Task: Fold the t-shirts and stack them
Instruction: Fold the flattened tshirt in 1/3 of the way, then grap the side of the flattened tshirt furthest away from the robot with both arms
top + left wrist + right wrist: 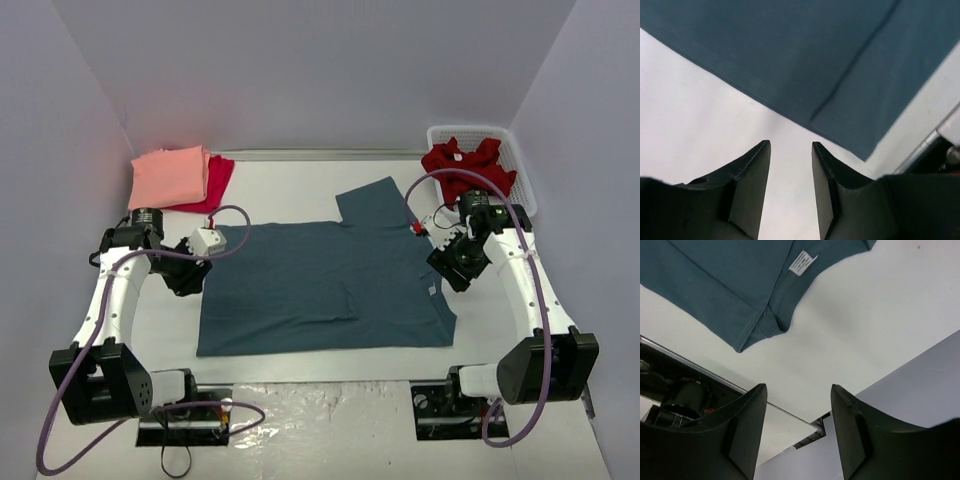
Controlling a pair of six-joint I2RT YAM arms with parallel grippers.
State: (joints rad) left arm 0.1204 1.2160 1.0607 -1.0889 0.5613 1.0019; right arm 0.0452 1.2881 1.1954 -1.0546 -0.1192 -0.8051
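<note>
1. Slate-blue t-shirt (320, 285) lies spread across the middle of the white table (300, 190), one sleeve pointing away.
2. Left gripper (790, 145) hangs beside its left edge, jaws partly apart, empty.
3. Right gripper (799, 387) hangs beside its right edge, jaws wider, empty.
4. Folded pink t-shirt (170, 177) sits on a crimson t-shirt (217, 180), far left.
5. Dark red t-shirt (468, 165) fills a white basket (524, 170), far right.

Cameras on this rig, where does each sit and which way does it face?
Top external: above and behind the robot, looking down on the slate-blue cloth t-shirt; left arm and right arm show.
Left wrist: on its arm, facing down past the open left pincer at the shirt's edge.
Right wrist: likewise, past the open right pincer at the tagged edge.
Shared: all see that shirt.
</note>
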